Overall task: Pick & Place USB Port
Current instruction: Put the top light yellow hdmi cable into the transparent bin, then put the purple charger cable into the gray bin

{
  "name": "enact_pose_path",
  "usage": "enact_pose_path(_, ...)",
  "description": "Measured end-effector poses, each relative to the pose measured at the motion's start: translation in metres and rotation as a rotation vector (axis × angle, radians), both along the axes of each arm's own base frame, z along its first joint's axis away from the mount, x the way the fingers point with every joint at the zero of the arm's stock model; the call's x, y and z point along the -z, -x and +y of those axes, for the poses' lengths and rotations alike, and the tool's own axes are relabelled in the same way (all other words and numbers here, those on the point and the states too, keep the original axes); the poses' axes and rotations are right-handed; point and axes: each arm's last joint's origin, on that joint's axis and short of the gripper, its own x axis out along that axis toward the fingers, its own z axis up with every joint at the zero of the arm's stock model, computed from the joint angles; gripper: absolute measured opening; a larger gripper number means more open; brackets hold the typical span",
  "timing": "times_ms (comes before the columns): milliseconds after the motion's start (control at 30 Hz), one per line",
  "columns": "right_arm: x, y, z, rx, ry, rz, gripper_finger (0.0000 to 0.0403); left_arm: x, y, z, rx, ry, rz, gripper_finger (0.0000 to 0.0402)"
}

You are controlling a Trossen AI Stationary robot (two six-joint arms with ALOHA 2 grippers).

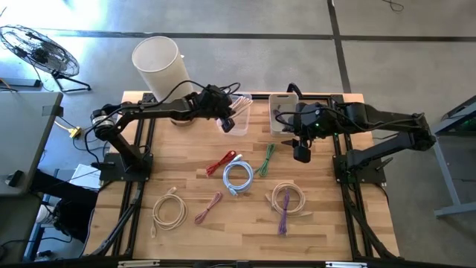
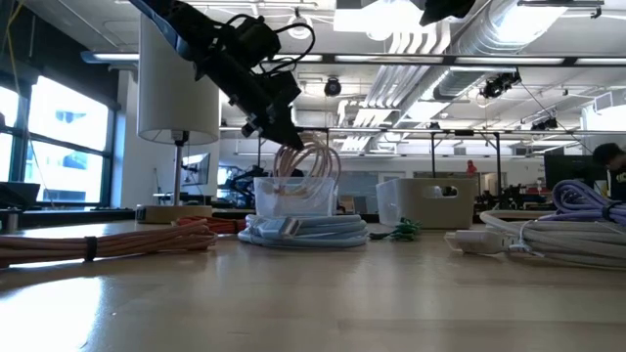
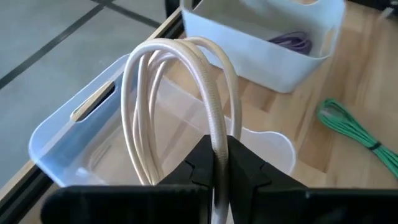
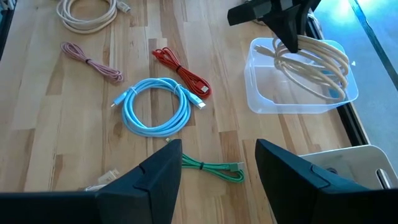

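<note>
My left gripper (image 3: 217,149) is shut on a coiled cream cable (image 3: 205,81) over the clear plastic bin (image 1: 239,119) at the table's far side. In the right wrist view the coil (image 4: 317,65) hangs from the left gripper (image 4: 291,43) down into the clear bin (image 4: 298,102). The low view shows the same loops (image 2: 313,161) dipping behind the bin's wall (image 2: 293,200). My right gripper (image 4: 219,149) is open and holds nothing. It hovers over the table right of centre (image 1: 301,155), near the white bin (image 1: 282,112). My left gripper pinches a few strands of the cream coil (image 3: 219,140) between its two fingers, coming from above and slanting down. The loops hang from the fingers into the clear bin. Whether their lower ends rest on the bin's floor cannot be told.
A white bin (image 3: 273,37) beside the clear one holds a purple cable (image 3: 292,42). On the table lie a red cable (image 1: 222,162), a blue coil (image 1: 238,177), a green cable (image 1: 265,160), a cream coil (image 1: 169,211), a pink cable (image 1: 208,207), and a cream coil with a purple cable (image 1: 286,201).
</note>
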Motion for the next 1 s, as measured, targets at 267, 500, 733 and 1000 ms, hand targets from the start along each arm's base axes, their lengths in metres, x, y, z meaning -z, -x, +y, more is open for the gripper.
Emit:
enact_pose_path(267,0.0001,0.0001,0.0000,-0.001,0.001,0.002,0.0197,0.0011,0.0017,0.0010,-0.056,-0.011,0.022,0.0012)
enact_pose_path(500,0.0005,0.0005,0.0000,-0.002,0.002,0.008,0.0197,0.0010,0.0011,0.0002,-0.022,0.001,0.015,0.0060)
enact_pose_path(733,0.0005,0.0005,0.0000,-0.003,0.002,0.008,0.0197,0.0016,0.0010,-0.0005,-0.002,0.012,0.017,0.0099)
enact_pose_path(1000,0.0004,0.0005,0.0001,-0.005,-0.001,0.008,0.0197,-0.0062,-0.0047,-0.0008,0.093,-0.004,-0.083,0.0110)
